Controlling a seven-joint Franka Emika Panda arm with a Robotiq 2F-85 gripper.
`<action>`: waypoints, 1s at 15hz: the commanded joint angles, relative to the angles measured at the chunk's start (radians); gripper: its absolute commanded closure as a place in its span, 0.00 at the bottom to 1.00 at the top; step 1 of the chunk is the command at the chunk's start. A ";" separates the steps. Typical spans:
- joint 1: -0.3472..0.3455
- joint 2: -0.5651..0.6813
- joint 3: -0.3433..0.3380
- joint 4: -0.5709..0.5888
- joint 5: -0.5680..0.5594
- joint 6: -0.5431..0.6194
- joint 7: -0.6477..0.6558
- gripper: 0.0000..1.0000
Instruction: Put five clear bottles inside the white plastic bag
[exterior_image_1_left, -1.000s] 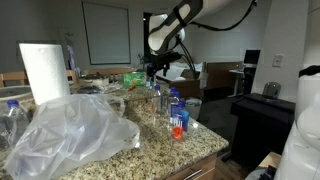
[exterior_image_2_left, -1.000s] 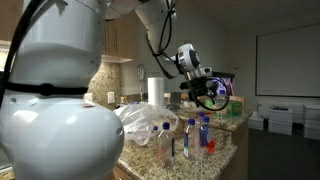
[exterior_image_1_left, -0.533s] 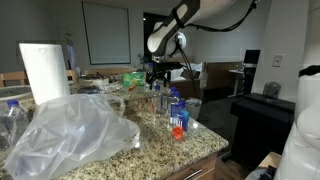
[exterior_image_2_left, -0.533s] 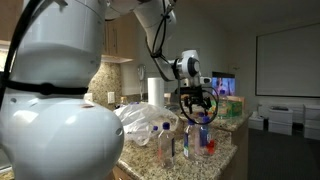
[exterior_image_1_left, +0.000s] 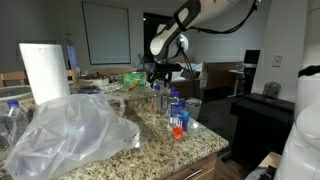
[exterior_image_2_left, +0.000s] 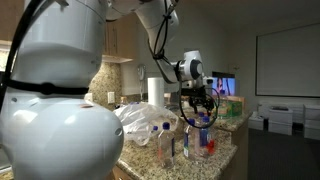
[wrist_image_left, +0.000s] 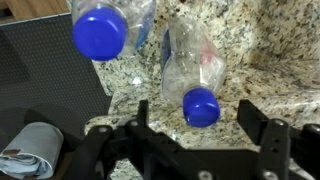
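Directly below the claw, a clear bottle stands on the speckled stone counter. The wrist view looks down on its blue cap, which sits in the gap between the two black fingers. The fingers are spread wide, one on each side of the cap, and neither can be seen touching it; the claw grips nothing. A second bottle with the same blue cap stands just beside the first, outside the fingers.

In both exterior views the bottles stand grouped near the counter's edge, one of them showing orange-red low down. The claw hangs over the group, pointing down. The big crinkled white bag lies heaped on the counter, apart from that group. A tall paper towel roll stands behind it.

Compared with a second ago, the claw has dropped lower, so that it is now closer above the bottles. Its fingers look about as wide as before. The bottles and the bag have not moved.
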 joint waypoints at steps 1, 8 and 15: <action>-0.012 -0.002 0.021 -0.011 0.063 0.011 -0.007 0.41; -0.010 -0.007 0.021 -0.029 0.074 0.027 0.005 0.87; -0.008 -0.049 0.033 -0.031 0.092 0.007 -0.020 0.90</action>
